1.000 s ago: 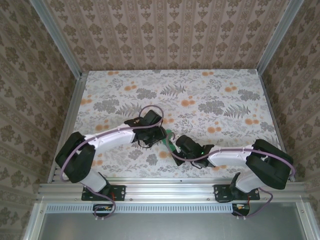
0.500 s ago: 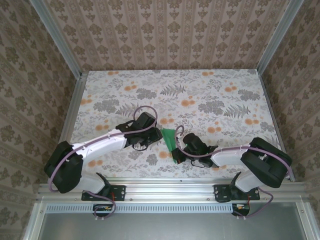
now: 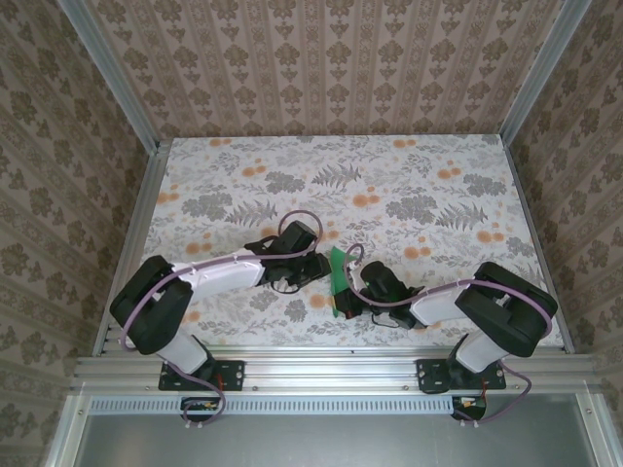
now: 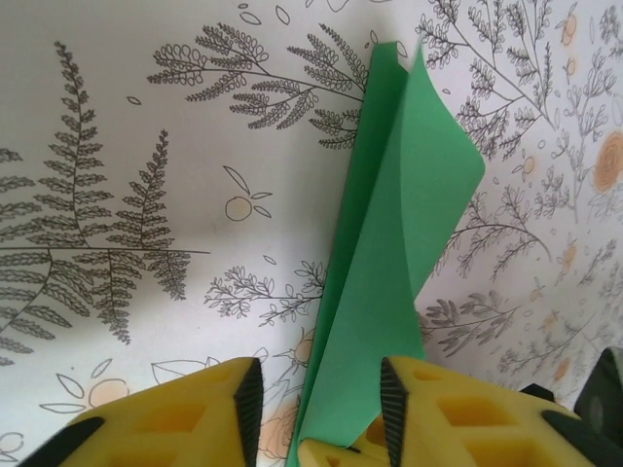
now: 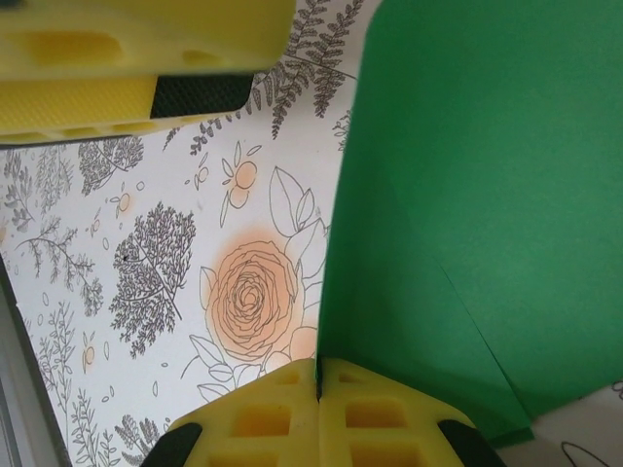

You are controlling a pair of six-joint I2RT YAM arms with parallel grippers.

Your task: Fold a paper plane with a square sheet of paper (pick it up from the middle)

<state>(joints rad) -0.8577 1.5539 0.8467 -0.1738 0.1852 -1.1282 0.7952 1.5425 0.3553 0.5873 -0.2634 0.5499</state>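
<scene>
From above, the sheet of paper near the tabletop's near edge is a green sliver, its lower end tucked under the right gripper, jaws too small to read. On the left wrist camera the paper's bottom drops off the lower edge between the yellow fingers of the left gripper, themselves cut off, so contact is anyone's guess. Right wrist camera: the green runs out past the top and right edges.

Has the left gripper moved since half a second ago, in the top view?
Yes. The left gripper shifted right, away from the table's left rail, toward the green paper.
</scene>
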